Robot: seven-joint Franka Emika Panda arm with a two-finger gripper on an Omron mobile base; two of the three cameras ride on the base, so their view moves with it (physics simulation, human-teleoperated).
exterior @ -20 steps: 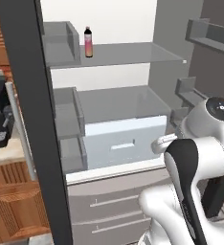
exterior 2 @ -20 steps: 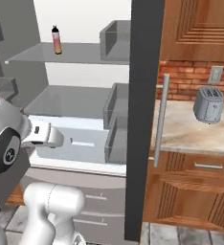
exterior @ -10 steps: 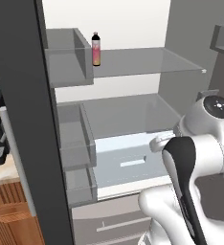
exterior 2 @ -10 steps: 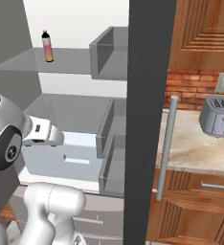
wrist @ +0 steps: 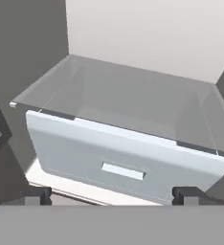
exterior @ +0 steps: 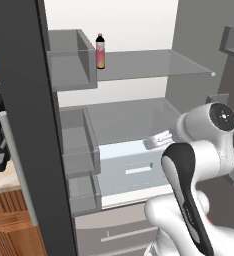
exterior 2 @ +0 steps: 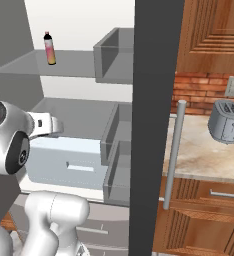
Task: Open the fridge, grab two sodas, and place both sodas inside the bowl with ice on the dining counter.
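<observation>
Fridge (exterior: 139,115) open; soda (exterior: 100,51) upright on top shelf (exterior: 154,64), above and left of tool (wrist: 112,195). Tool wide open, empty, aimed at drawer (wrist: 123,162) below.

The arm (exterior: 199,165) is seen as a chain of rounded, glossy white shells. A broad black band is set into the link nearest the fridge's pale drawer (exterior: 134,167), and the round joint above it is capped by a dark grey disc with a small pale mark at its centre. In the right base view the same white shells are shown, with a black oval inset and a grey end cap. Two small dark finger tips (wrist: 189,195) are seen, blocky and square-edged, below the drawer front.
</observation>
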